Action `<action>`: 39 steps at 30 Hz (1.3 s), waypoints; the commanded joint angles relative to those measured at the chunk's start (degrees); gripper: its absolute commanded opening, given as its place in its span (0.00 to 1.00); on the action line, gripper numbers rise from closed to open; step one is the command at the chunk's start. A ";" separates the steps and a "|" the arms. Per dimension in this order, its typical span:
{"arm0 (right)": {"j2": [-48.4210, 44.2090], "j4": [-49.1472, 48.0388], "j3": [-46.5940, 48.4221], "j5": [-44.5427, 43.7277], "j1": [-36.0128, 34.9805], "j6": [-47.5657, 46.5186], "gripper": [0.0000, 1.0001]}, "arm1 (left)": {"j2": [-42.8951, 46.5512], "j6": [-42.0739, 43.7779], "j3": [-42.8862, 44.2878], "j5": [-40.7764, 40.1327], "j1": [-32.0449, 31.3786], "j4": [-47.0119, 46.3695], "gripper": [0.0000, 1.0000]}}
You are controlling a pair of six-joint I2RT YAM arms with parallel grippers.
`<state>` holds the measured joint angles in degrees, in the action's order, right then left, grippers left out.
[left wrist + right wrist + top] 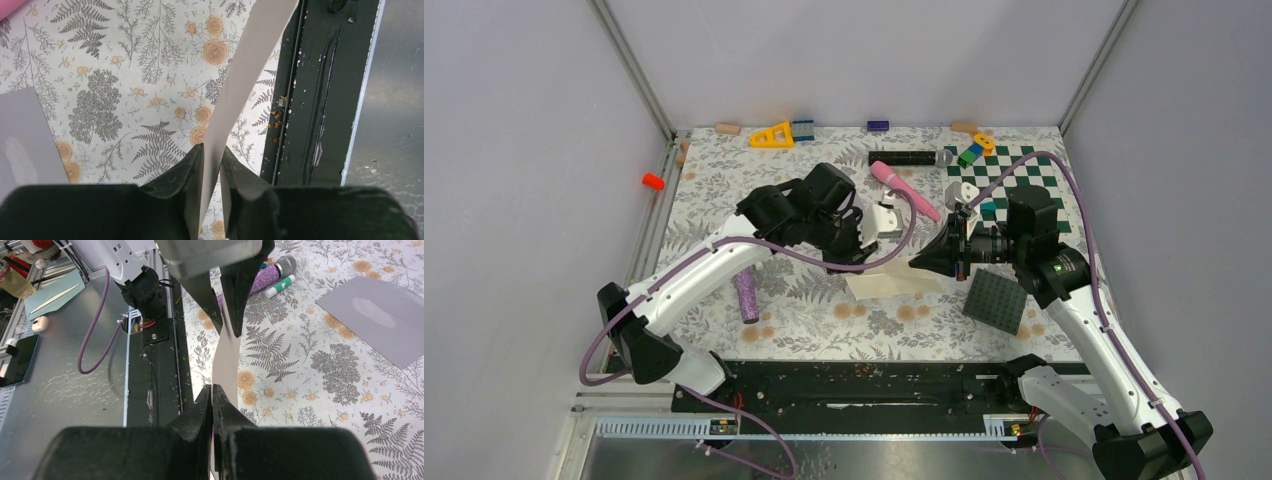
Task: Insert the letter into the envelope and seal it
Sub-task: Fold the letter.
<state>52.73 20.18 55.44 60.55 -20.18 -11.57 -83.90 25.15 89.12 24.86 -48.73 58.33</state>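
Right wrist: left fingers (245,285) and right fingers (197,412) pinch the letter (227,355).

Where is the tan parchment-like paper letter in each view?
Top external: tan parchment-like paper letter near the picture's centre.
Left wrist: edge-on strip standing in the left hand.
Right wrist: centre strip, pinched by the right hand.
Shared landmark: black rail.

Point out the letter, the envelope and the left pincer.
letter (252,70): left wrist view, middle of the raised sheet.
envelope (385,315): right wrist view, centre of its grey face.
left pincer (212,152): left wrist view, midway between its tips.
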 commanded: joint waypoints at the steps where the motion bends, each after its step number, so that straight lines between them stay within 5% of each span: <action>1: 0.20 -2.43 1.34 0.46 0.32 0.85 0.00 | -1.09 -1.40 3.20 1.91 -1.12 -2.11 0.18; 5: 0.18 -2.50 1.29 -0.12 0.38 0.66 0.00 | -1.34 -1.91 3.74 1.81 -1.70 -2.21 0.01; 9: -0.40 -2.40 1.37 -0.07 0.32 0.36 0.03 | -0.56 -3.03 2.99 1.03 -1.80 -3.64 0.00; 12: -1.43 -2.10 1.25 1.04 0.33 0.09 0.30 | 0.29 -4.30 2.51 -0.64 -1.80 -5.25 0.00; 15: -2.91 -1.68 1.09 3.23 0.32 -0.11 0.73 | 1.81 -4.79 1.82 -2.29 -1.75 -6.90 0.00; 18: -3.66 -1.74 1.01 5.69 0.35 1.41 0.92 | 3.16 -4.30 1.82 -2.28 -1.78 -6.91 0.00; 24: -2.80 -1.78 3.62 8.96 0.43 5.77 0.98 | 5.51 -3.65 1.82 -2.39 -1.63 -7.38 0.00; 32: -0.58 -3.12 4.42 2.47 1.38 6.33 0.99 | 10.17 -0.98 1.22 2.84 -1.60 -5.29 0.00; 39: 0.20 -16.17 -2.47 7.68 1.37 12.89 0.99 | 12.35 -0.39 0.05 7.63 -1.61 -4.18 0.00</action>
<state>52.60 14.20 56.16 64.88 -19.11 -4.05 -73.14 23.62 89.49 27.09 -50.30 54.30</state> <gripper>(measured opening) 0.992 0.006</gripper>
